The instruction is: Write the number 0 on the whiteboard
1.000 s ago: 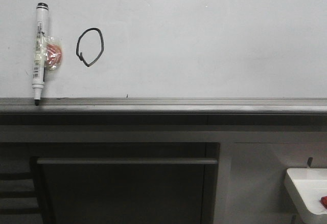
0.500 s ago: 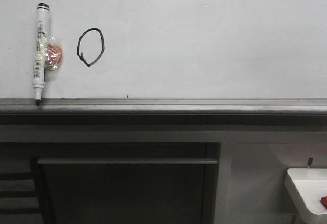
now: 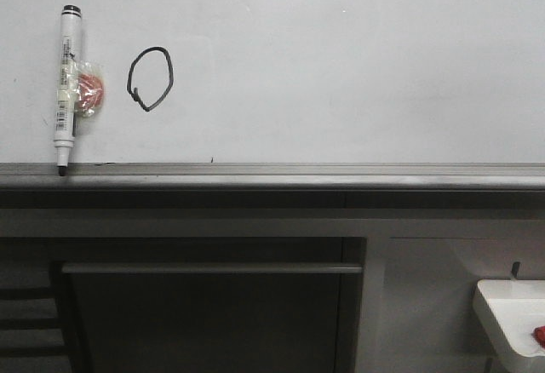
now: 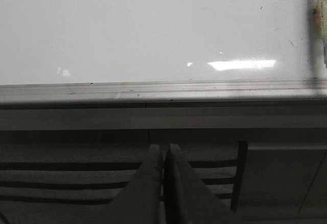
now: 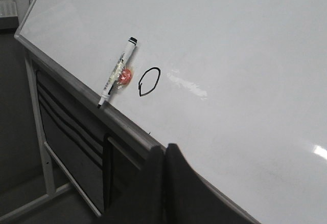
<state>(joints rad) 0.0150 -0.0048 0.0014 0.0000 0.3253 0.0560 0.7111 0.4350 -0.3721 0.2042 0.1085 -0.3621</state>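
The whiteboard (image 3: 341, 75) fills the upper front view, with its grey ledge (image 3: 272, 173) along the lower edge. A black hand-drawn 0 (image 3: 151, 78) is at its left. A white marker (image 3: 65, 83) with a reddish lump (image 3: 89, 89) on it stands tip down on the ledge, left of the 0. In the right wrist view the 0 (image 5: 149, 81) and marker (image 5: 117, 72) show far from my right gripper (image 5: 164, 148), which is shut and empty. My left gripper (image 4: 163, 148) is shut and empty below the ledge (image 4: 153, 87). Neither gripper shows in the front view.
A small white tray (image 3: 511, 318) with a red item (image 3: 539, 335) is at the lower right of the front view. Under the board is a dark frame with a horizontal bar (image 3: 213, 267). The board's left corner and leg (image 5: 30, 81) show in the right wrist view.
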